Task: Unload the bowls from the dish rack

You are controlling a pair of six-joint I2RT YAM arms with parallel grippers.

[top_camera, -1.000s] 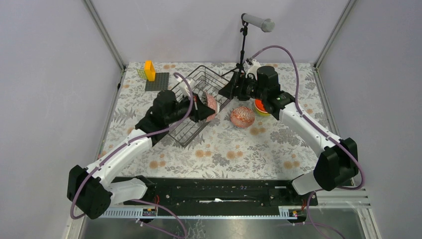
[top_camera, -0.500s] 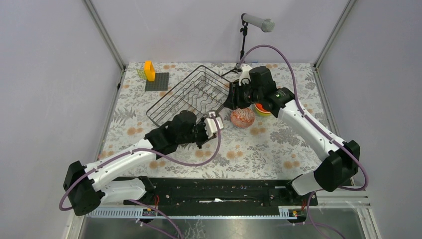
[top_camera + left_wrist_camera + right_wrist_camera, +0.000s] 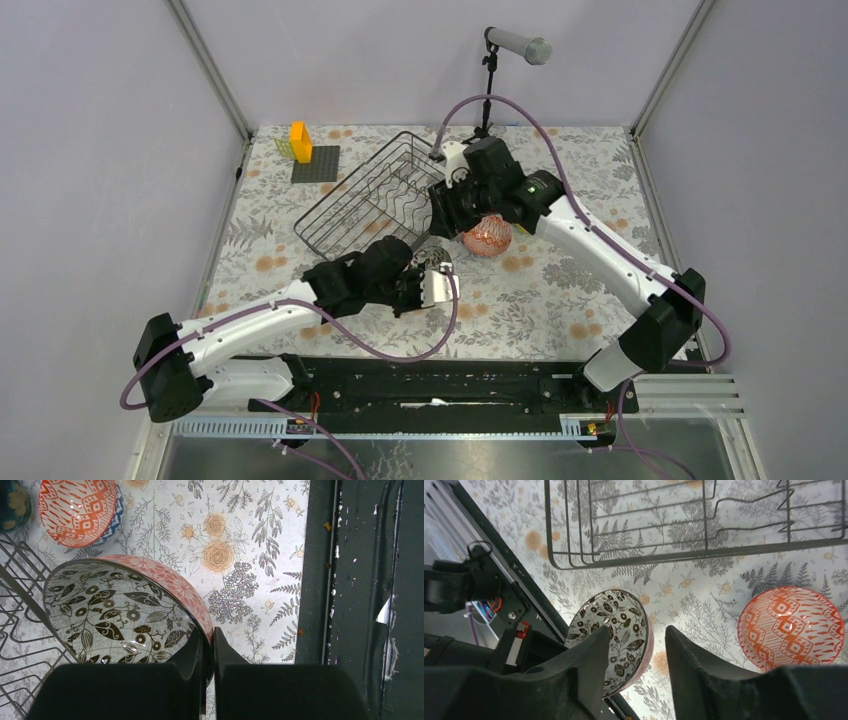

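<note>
Pink bowl (image 3: 150,575): floral-patterned black and white inside, pink outside. It hung tilted over the flowered tablecloth (image 3: 240,540), just in front of the dish rack (image 3: 370,195) and out of it. I could not tell whether its base touched the cloth.
Left gripper (image 3: 206,640): my fingers were nearly together, pinching that bowl's rim with one finger inside and one outside.
Right gripper (image 3: 636,630): fingers were partly open with nothing between them, hovering above the rack's near corner and looking down on the held bowl.
Orange patterned bowl (image 3: 487,236): stood upright on the cloth, near the pink one but apart from it.
Rack: the wires I could see from both wrists carried no bowls, though neither view covered the whole basket.
Slip risk: I judged the thin rim pinch on a glazed wall the weak point, since a quick lowering could let the bowl swing or drop.
Contact risk: the rack's corner wire sat just beside the bowl, so drifting that way could clip it.
Arm risk: my right arm hovered close above, so a descent by it could meet the left wrist.
</note>
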